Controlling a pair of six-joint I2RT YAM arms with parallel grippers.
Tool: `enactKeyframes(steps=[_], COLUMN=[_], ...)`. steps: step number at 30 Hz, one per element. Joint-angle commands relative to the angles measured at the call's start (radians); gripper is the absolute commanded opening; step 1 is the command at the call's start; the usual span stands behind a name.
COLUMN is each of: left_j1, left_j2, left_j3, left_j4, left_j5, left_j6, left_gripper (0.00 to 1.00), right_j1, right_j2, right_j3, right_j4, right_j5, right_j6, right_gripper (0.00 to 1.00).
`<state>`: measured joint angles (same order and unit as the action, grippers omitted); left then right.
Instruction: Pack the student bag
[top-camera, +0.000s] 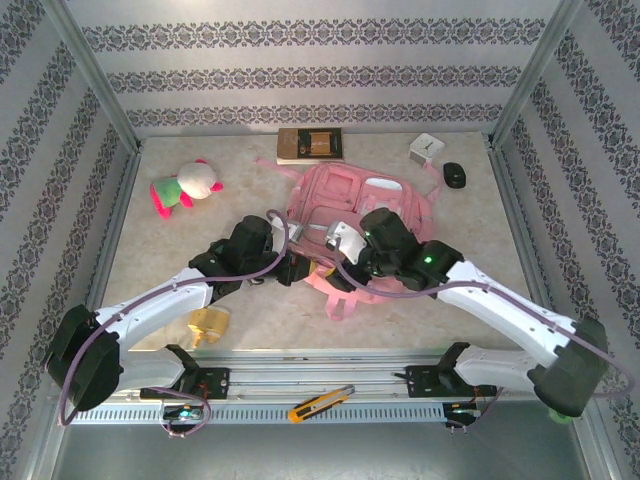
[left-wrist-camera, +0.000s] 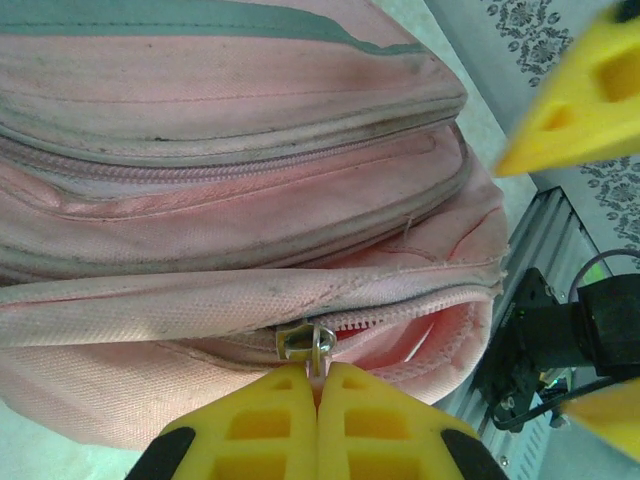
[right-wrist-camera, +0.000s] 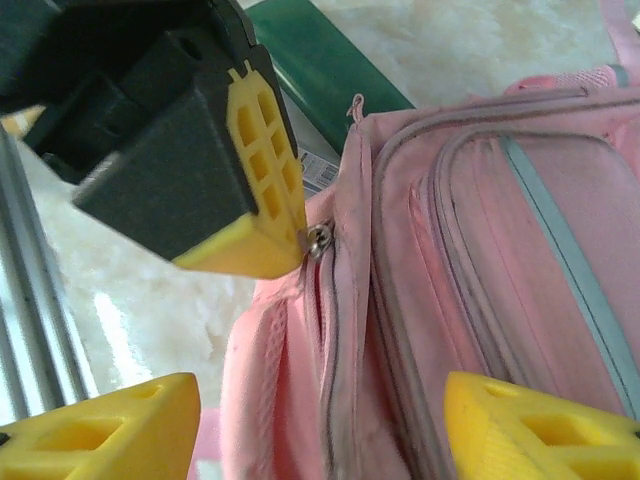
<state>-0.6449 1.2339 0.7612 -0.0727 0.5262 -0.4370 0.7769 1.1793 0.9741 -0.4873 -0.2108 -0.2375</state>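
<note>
Pinching zip pull (left-wrist-camera: 320, 345) (left claw (left-wrist-camera: 318, 380))

On the pale marbled table top (top-camera: 150, 240) I see a small pink, green and white plush toy (top-camera: 185, 187) at far left. Along the far edge lie a flat brown rectangular book (top-camera: 310, 145), a white cube-shaped box (top-camera: 426, 150) and, just beside it, a black oval mouse (top-camera: 455, 175). A yellow-and-black utility knife (top-camera: 320, 402) rests on the slotted metal strip (top-camera: 250, 412) nearest me.

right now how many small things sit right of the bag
2: white box near the far right corner, black oval thing beside it, slightly nearer. The right arm may hide others.
</note>
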Motion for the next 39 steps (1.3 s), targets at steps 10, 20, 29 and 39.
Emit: enactKeyframes(steps=[10,20,29,39], left_j1=[0.008,0.084,0.209,0.277], left_j2=[-0.024,0.043,0.235,0.416], left_j3=[0.061,0.064,0.113,0.155], left_j4=[0.009,-0.084,0.01,0.199], left_j5=[-0.008,-0.156,-0.229,-0.228], left_j6=[0.089,0.248,0.338,0.365], left_gripper=[0.0,0.0,0.0,0.0], right_j1=[-0.077,-0.283,-0.364,-0.408], right_j2=[-0.004,-0.135,-0.167,-0.177], right_j3=[-0.066,0.033,0.135,0.172], right_j4=[0.032,-0.399,-0.578,-0.631], right_j5=[-0.089,-0.436,-0.57,-0.618], right_j6=[-0.333,-0.73,-0.895,-0.929], right_gripper=[0.0,0.0,0.0,0.0])
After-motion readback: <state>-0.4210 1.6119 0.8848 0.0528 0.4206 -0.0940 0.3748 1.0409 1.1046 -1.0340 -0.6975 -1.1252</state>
